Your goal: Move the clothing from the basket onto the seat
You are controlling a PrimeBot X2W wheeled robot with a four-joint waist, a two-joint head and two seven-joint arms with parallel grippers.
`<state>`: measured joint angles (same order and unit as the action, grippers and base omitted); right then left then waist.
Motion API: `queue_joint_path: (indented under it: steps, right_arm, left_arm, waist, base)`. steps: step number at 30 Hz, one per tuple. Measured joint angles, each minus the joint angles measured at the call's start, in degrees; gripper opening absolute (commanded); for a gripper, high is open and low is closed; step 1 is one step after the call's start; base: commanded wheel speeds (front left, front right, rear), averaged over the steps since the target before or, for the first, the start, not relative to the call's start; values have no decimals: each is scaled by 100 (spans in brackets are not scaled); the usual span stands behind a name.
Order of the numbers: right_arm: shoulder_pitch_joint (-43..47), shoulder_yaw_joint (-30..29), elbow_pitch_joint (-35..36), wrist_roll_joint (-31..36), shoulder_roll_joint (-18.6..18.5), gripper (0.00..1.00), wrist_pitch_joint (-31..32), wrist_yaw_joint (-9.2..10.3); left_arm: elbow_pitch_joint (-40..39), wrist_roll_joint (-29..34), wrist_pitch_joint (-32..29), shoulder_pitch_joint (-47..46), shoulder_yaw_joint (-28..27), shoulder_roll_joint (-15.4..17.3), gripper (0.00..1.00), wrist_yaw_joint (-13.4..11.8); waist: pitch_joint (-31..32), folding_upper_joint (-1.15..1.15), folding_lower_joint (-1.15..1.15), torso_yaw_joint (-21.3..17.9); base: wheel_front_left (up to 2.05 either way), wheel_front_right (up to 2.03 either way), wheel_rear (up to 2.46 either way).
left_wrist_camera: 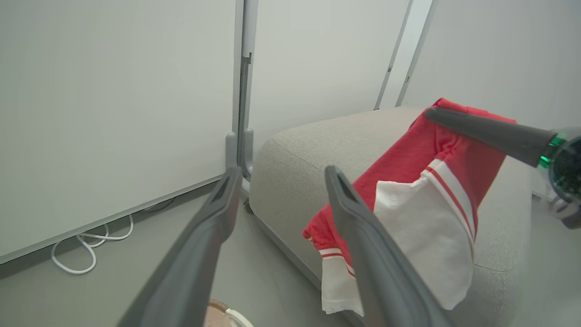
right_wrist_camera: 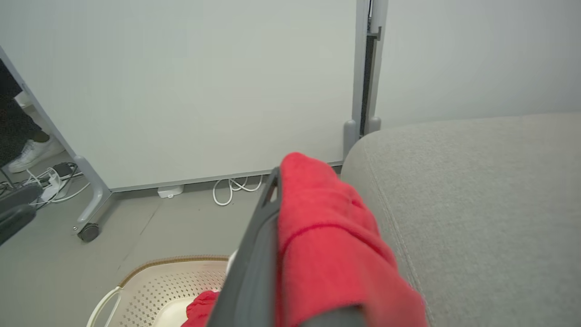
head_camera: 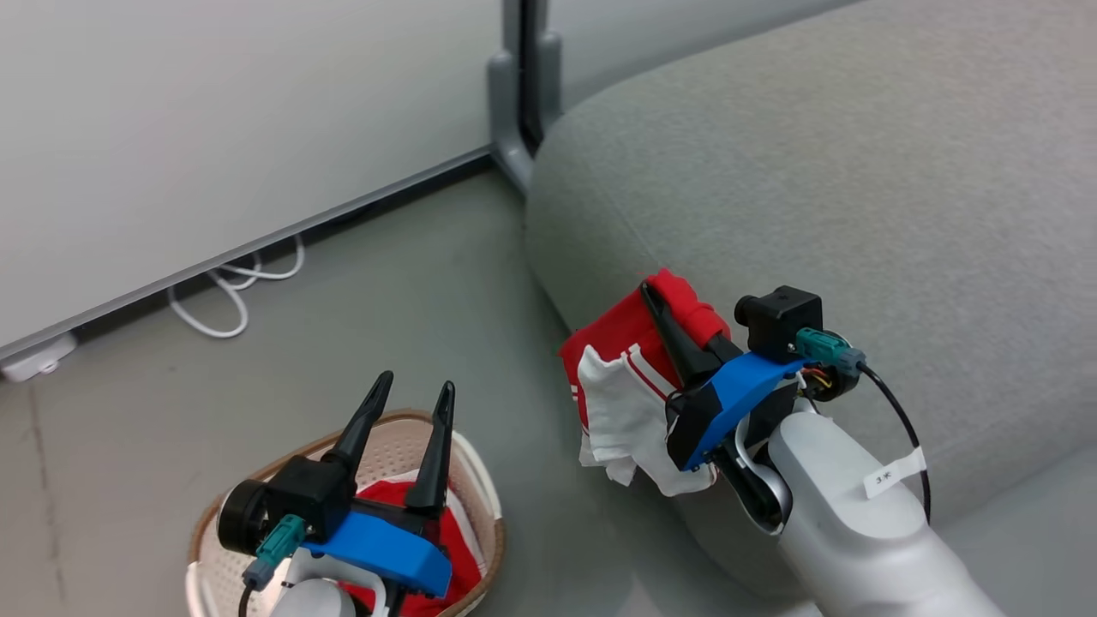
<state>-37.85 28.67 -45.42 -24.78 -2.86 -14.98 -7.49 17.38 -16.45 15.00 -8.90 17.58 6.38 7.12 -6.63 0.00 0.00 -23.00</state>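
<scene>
My right gripper (head_camera: 673,296) is shut on a red garment (head_camera: 630,386) with white panels and striped trim. The garment hangs in the air against the rounded edge of the grey seat (head_camera: 857,171). In the right wrist view the red fabric (right_wrist_camera: 327,236) drapes over one finger and hides it. My left gripper (head_camera: 415,383) stands open and empty above the cream basket (head_camera: 257,480). More red clothing (head_camera: 454,548) lies in that basket. In the left wrist view the hanging garment (left_wrist_camera: 431,204) shows beyond the open fingers (left_wrist_camera: 363,236), beside the seat (left_wrist_camera: 308,150).
White partition panels stand behind, with a grey post (head_camera: 514,103) at the seat's corner. A white cable (head_camera: 231,291) loops on the floor along the wall. A caster leg (right_wrist_camera: 91,227) and a person's white shoe (right_wrist_camera: 32,152) are at the far left.
</scene>
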Motion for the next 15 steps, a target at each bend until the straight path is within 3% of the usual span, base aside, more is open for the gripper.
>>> queue_joint_path:
  steps: [8, 15]
  right_arm:
    - [140, -126, 43, 34, -3, 0, 0, 0]
    - [203, -165, 109, 38, -3, 0, 0, 1]
  left_arm:
    - [9, 34, 0, -51, 80, 11, 100, 18]
    - [14, 33, 0, -62, 133, 29, 100, 26]
  waist:
    - [-88, 0, 0, -585]
    - [-120, 0, 0, -720]
  base:
    - [0, 0, 0]
    - [0, 0, 0]
